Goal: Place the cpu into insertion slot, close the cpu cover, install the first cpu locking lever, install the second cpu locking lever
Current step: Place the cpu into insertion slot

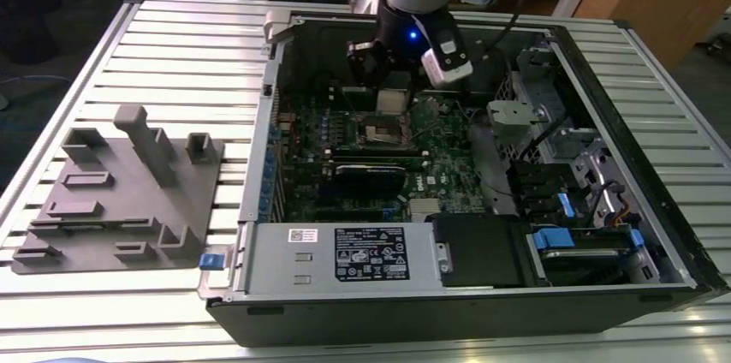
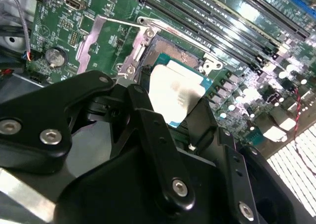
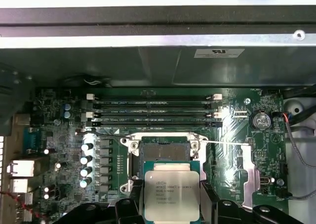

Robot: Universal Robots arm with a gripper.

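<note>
An open computer case (image 1: 457,316) is laid flat on a slatted metal table (image 1: 171,38), with a green board (image 1: 451,179) exposed inside it. The gripper (image 3: 171,200) is lowered into the case, and the cpu (image 3: 171,192) is gripped by two opposite edges between the closed jaws, held level with its silver top turned towards both wrist cameras. The insertion slot (image 3: 164,152) is seen uncovered just beneath and ahead of the jaws, the cpu not yet set into it, and the cpu cover (image 3: 251,172) is swung open to one side of the jaws, beside the slot.
</note>
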